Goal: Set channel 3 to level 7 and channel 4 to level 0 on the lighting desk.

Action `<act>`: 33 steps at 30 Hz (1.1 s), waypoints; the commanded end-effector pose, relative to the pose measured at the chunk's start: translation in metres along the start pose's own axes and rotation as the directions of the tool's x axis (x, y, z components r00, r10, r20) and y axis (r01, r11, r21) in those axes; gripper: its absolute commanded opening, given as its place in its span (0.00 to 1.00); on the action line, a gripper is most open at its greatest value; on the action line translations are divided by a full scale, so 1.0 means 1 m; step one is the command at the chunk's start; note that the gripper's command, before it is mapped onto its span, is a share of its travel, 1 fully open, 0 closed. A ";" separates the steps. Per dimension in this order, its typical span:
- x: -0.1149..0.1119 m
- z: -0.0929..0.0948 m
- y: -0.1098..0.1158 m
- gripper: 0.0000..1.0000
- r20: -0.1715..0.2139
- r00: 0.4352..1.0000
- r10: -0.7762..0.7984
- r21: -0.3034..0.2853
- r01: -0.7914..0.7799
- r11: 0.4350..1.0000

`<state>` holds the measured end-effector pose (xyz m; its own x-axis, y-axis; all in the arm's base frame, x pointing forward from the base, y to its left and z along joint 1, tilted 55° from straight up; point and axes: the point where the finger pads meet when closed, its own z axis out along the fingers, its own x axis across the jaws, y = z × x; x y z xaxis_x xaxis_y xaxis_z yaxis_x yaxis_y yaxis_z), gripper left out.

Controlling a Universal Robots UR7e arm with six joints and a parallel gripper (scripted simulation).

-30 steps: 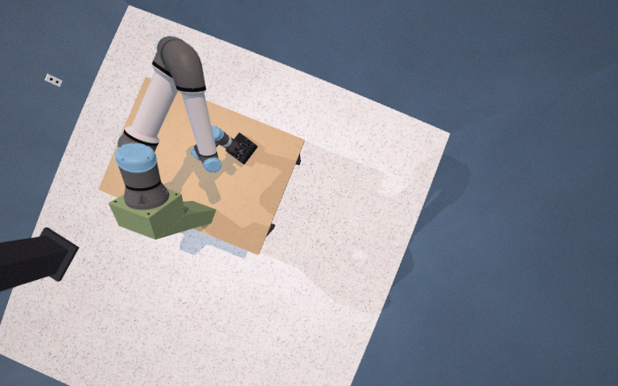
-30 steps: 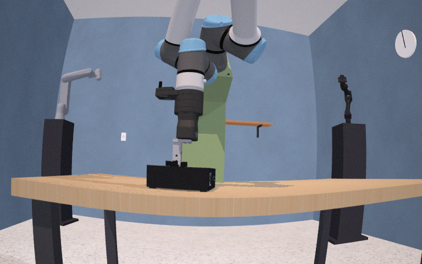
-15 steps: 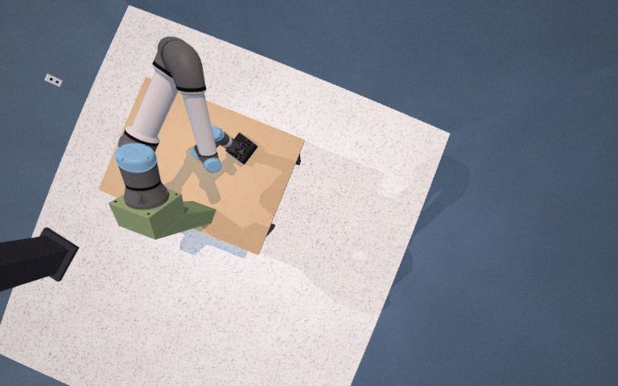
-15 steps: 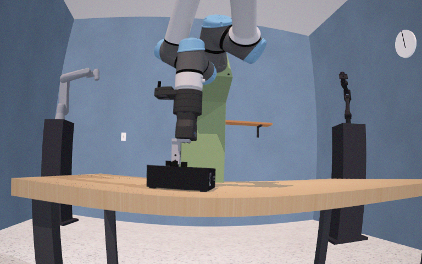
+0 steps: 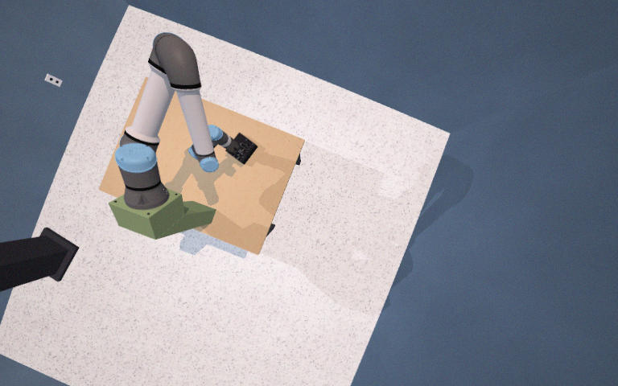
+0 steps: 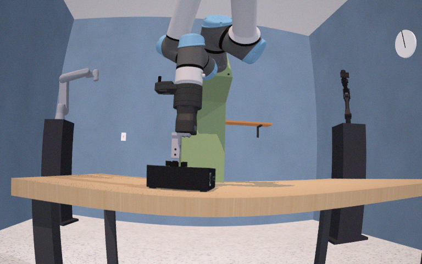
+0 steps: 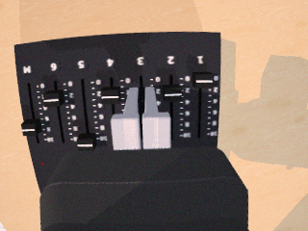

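The black lighting desk (image 5: 245, 149) (image 6: 180, 177) (image 7: 122, 48) stands flat on the wooden table (image 6: 217, 199) (image 5: 236, 200). In the wrist view its channels run 1 to 6 and M from right to left. The cap of channel 4 (image 7: 110, 95) sits high in its slot. The caps of channel 1 (image 7: 203, 79) and channel 2 (image 7: 172, 92) are also high, channel 5 (image 7: 85, 141) is low, and channel 6 (image 7: 52, 96) is high. My gripper (image 7: 141, 103) (image 6: 175, 156) is shut and empty. It points straight down over channel 3's slot, just above the caps, and hides that cap.
The green robot pedestal (image 5: 154, 215) (image 6: 211, 130) stands behind the desk. Black pillars (image 6: 57, 146) (image 6: 348, 155) carrying small robot arms flank the table. A small wooden shelf (image 6: 249, 123) hangs on the back wall.
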<state>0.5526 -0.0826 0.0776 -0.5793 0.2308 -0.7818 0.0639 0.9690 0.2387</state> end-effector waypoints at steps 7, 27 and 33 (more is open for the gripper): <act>-0.001 -0.023 0.000 0.00 0.000 1.000 -0.001 -0.001 0.001 1.000; -0.001 -0.025 0.000 0.00 0.000 1.000 0.001 -0.001 -0.001 1.000; 0.000 -0.025 0.000 0.00 0.000 1.000 0.016 -0.001 -0.016 1.000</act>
<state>0.5336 -0.0846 0.0915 -0.5800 0.2329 -0.7806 0.0635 0.9683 0.2416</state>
